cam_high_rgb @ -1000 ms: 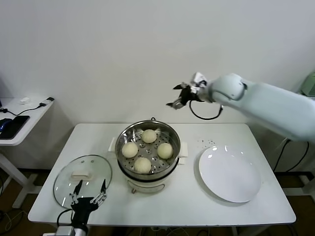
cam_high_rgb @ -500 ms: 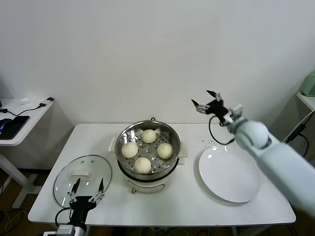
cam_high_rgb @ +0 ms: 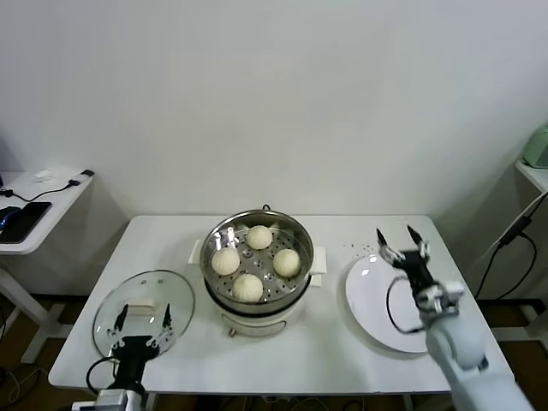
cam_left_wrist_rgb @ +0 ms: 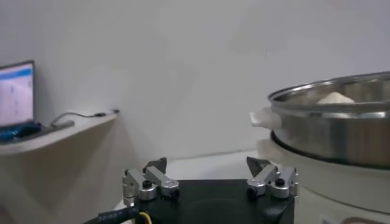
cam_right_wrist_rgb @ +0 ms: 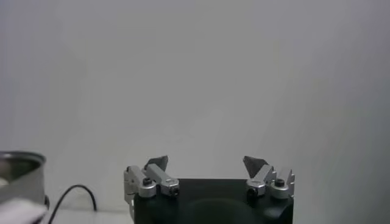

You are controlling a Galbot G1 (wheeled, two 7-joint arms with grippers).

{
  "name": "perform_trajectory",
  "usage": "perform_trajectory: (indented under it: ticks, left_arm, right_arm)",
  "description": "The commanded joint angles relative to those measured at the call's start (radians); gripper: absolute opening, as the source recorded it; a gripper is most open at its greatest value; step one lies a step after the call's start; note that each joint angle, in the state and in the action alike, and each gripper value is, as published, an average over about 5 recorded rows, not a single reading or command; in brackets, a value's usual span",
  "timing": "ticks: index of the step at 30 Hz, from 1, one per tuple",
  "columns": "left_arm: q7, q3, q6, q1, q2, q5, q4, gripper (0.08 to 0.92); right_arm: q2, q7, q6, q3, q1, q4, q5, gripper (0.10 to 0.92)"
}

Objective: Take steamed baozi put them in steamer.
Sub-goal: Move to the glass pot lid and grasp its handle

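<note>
The desk [cam_high_rgb: 171, 235] lies bare behind the steamer [cam_high_rgb: 258, 262], which holds four steamed baozi [cam_high_rgb: 248, 287]; the plate [cam_high_rgb: 400, 306] sits to its right, the glass lid [cam_high_rgb: 144, 310] to its front-left. The right gripper [cam_high_rgb: 402, 244], fingers wide and empty, hangs over the plate, while the left gripper [cam_high_rgb: 139, 317], equally open and empty, hovers over the lid. The left wrist view catches the steamer's rim and one bun top; the right arm is cut off at the edge.

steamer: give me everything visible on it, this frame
The steamer is a round, shiny steel basket with a perforated floor, sitting upright on a white cooker base with side handles, mid-table. It is uncovered. Four pale baozi rest inside, spaced apart. The glass lid lies on its left, the white plate on its right. No gripper touches it.
</note>
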Motion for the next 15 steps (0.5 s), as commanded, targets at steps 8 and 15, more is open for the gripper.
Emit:
perform_trajectory:
  ticks: [8, 15]
  left_arm:
    - [-0.299, -0.081, -0.054, -0.004, 0.088, 0.899, 0.165, 0.823]
    - [-0.373, -0.082, 0.033, -0.022, 0.163, 1.235, 0.316, 0.823]
  right_arm:
    - [0.157, -0.035, 0.118, 0.098, -0.258, -0.023, -0.096, 0.823]
    - [0.159, -0.033, 0.111, 0.076, -0.215, -0.046, -0.102, 0.823]
